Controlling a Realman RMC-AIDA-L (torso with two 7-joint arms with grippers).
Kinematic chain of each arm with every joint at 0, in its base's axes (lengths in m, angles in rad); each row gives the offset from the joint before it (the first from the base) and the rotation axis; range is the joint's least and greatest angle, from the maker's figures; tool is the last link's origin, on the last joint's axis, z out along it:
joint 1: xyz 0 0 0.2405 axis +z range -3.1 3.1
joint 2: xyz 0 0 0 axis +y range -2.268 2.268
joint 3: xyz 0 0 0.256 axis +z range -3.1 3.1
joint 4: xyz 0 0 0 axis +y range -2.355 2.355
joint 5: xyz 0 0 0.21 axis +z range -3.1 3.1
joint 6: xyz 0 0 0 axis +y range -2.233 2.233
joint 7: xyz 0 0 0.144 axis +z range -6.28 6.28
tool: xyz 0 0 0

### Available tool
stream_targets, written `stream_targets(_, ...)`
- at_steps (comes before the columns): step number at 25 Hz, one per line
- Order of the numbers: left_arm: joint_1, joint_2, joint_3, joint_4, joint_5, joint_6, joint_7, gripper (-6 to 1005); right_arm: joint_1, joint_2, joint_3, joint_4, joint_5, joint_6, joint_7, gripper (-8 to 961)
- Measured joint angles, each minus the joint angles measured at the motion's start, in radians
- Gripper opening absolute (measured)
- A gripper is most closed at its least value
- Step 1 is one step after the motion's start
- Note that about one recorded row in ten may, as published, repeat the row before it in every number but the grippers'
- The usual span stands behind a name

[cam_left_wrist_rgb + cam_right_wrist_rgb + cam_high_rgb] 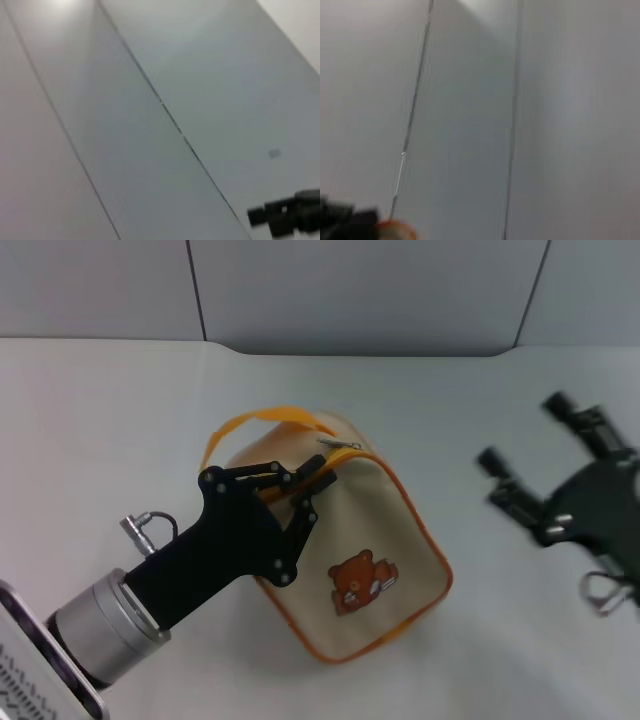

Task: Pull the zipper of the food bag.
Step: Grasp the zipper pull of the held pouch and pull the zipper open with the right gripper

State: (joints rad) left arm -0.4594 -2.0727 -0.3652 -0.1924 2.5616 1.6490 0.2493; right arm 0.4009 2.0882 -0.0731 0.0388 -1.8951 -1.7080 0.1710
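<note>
Pale counter (120, 420), grey wall panels behind: my left pincer (312, 483) is at the bag's top edge.

From the head view, the bag (345, 550) lies directly under and ahead of my left pincer, whose fingers look closed together on the zipper (350, 454) tape. The silver pull tab (338, 444) sits just beyond the fingertips, with the tape running on around the edge. My right pincer (520, 475) hangs well apart to the far side, fingers spread. I can't see inside the bag.
</note>
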Motion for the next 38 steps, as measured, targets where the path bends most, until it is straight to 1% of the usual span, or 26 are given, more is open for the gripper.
stream_targets(2, -0.008, 0.0, 0.001, 0.01, 0.002, 0.013, 0.041, 69, 0.022, 0.002, -0.029, 0.046, -0.017, 0.061, -0.088, 822)
stream_targets(5, -0.01, 0.0, -0.005, 0.012, 0.002, 0.015, 0.05, 65, 0.047, 0.003, -0.07, 0.1, -0.024, 0.166, -0.179, 822)
stream_targets(8, -0.01, -0.001, -0.005, 0.012, 0.001, 0.015, 0.052, 64, 0.063, 0.003, -0.14, 0.114, -0.027, 0.22, -0.229, 822)
stream_targets(10, -0.01, -0.002, -0.005, 0.013, -0.001, 0.015, 0.053, 64, 0.066, 0.003, -0.156, 0.12, -0.027, 0.226, -0.251, 823)
stream_targets(12, -0.009, -0.002, -0.005, 0.013, -0.001, 0.014, 0.054, 64, 0.063, 0.004, -0.148, 0.126, -0.021, 0.219, -0.267, 823)
stream_targets(17, -0.003, -0.003, -0.005, 0.013, -0.003, 0.014, 0.055, 64, 0.053, 0.004, -0.084, 0.131, -0.003, 0.178, -0.276, 823)
stream_targets(21, -0.001, -0.004, -0.004, 0.013, -0.003, 0.014, 0.055, 65, 0.068, 0.004, -0.084, 0.134, -0.008, 0.158, -0.287, 822)
stream_targets(26, 0.001, -0.004, -0.004, 0.013, -0.001, 0.014, 0.055, 65, 0.085, 0.004, -0.086, 0.165, -0.01, 0.144, -0.376, 821)
stream_targets(38, 0.001, -0.004, -0.004, 0.013, 0.001, 0.013, 0.056, 61, 0.131, 0.004, -0.087, 0.179, -0.012, 0.151, -0.383, 805)
